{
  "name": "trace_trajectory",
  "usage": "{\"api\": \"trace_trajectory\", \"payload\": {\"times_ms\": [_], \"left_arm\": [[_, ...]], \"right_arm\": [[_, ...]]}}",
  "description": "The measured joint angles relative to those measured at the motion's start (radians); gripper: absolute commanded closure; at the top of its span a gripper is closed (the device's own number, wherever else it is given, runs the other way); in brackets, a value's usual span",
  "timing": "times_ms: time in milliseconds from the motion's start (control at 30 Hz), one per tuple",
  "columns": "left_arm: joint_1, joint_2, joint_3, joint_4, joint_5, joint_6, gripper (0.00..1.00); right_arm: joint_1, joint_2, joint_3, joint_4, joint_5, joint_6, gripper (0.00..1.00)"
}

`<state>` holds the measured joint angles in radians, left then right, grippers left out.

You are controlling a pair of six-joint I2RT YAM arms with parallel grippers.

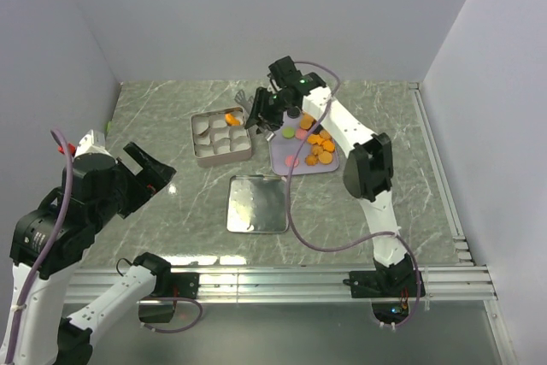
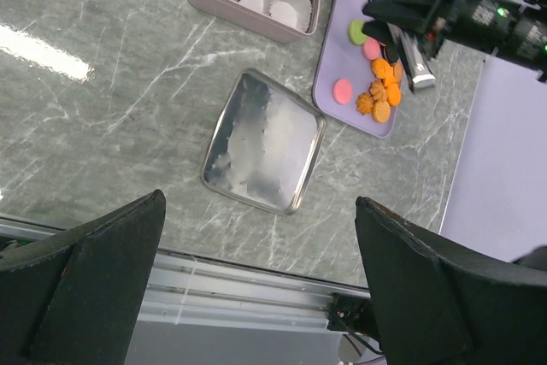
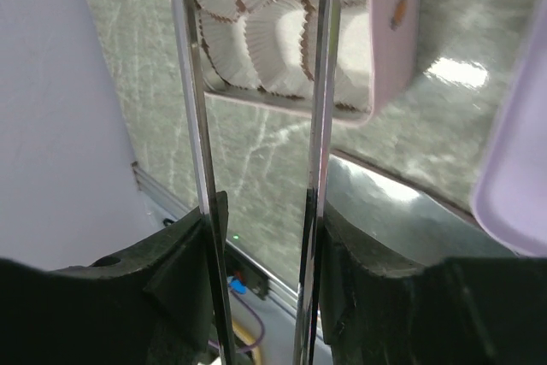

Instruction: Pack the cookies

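Pale walls close the scene on three sides: a back wall point(image 1: 256, 14), a left wall point(image 1: 43, 40) and a right wall point(image 1: 496, 83). Between them lies the desk point(image 1: 393, 126), a grey-green marbled surface, glossy enough to throw bright glare patches near its front edge. An aluminium rail point(image 1: 282, 279) runs along that edge and carries both arm bases. The left arm point(image 1: 77, 203) is drawn back over the near left corner. Its left gripper point(image 2: 258, 203) has the fingers spread wide apart with nothing between them. The right arm point(image 1: 363, 168) reaches to the middle of the desk. There the fingers of the right gripper point(image 3: 263, 211) are clamped on the outer faces of metal tongs point(image 3: 195, 83). The two blades of the tongs stand apart above the tin; their tips run out of the wrist view. An upturned silver lid point(image 1: 256, 203) lies flat nearest the rail, well apart from the arms. Beyond it the square open tin point(image 1: 224, 159) sits on the left, lined with white paper cups point(image 1: 218, 136). The lavender tray point(image 1: 278, 150) lies just beside the tin on the right. Most of the cookies point(image 1: 318, 150) are on the tray, an orange cluster with a few pink, green and dark ones close by. One orange cookie point(image 1: 231, 117) lies in the tin's far cup on the tray's side.
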<state>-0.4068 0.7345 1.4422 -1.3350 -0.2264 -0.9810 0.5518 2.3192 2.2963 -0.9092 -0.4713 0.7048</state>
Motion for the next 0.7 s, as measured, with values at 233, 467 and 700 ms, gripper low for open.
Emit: {"api": "trace_trajectory", "payload": {"times_ms": [233,467,700], "left_arm": [[0.000,-0.031,-0.048,0.022,0.005,-0.004,0.00],[0.000,-0.064,-0.119,0.041,0.027,-0.010,0.00],[0.000,-0.085,-0.171,0.069,0.050,-0.016,0.01]], "right_arm": [[-0.029,-0.272,-0.249,-0.035,0.089,-0.095,0.50],[-0.040,-0.452,-0.443,-0.133,0.217,-0.184,0.50],[-0.037,-0.566,-0.686,-0.224,0.294,-0.228,0.46]]}}
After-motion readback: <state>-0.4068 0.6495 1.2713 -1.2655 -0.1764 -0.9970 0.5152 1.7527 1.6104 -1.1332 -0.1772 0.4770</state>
